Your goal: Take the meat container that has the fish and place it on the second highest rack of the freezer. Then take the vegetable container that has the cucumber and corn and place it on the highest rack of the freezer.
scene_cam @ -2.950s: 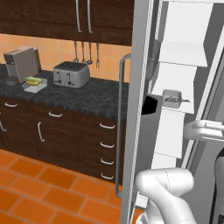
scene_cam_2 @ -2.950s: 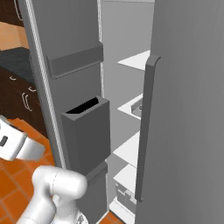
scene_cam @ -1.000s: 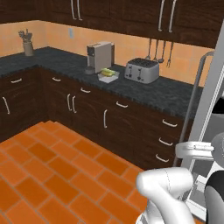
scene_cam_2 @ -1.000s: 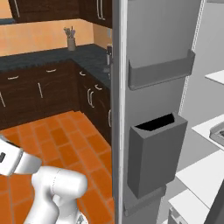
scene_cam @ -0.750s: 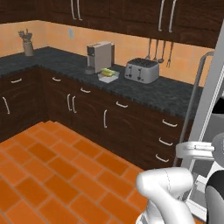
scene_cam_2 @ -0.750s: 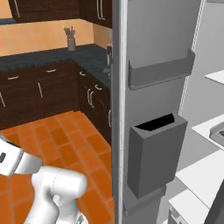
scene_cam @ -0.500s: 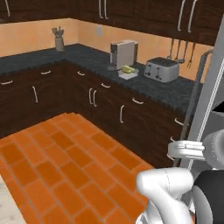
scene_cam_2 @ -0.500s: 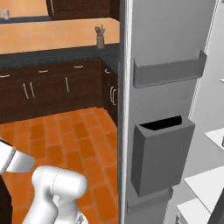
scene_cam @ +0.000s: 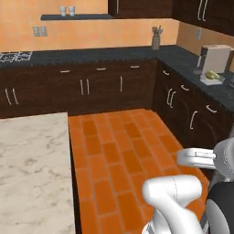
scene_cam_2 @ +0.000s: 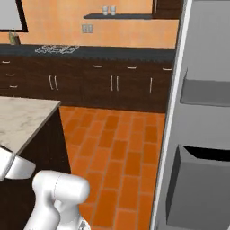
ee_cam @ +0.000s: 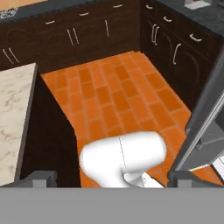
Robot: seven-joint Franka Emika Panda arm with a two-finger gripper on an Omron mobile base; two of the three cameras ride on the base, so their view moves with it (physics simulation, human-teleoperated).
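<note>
The tool (ee_cam: 109, 175) stands wide, holding nothing. The vegetable container (scene_cam: 211, 78) sits on the tabletop's front edge beside the coffee machine (scene_cam: 214, 58); likely light, rigid, best gripped by its rim.

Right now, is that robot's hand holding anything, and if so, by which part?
Nothing is held. In the hand view the hand is open, its two dark fingertips wide apart with a white robot arm and the orange tile floor beyond them.
</note>
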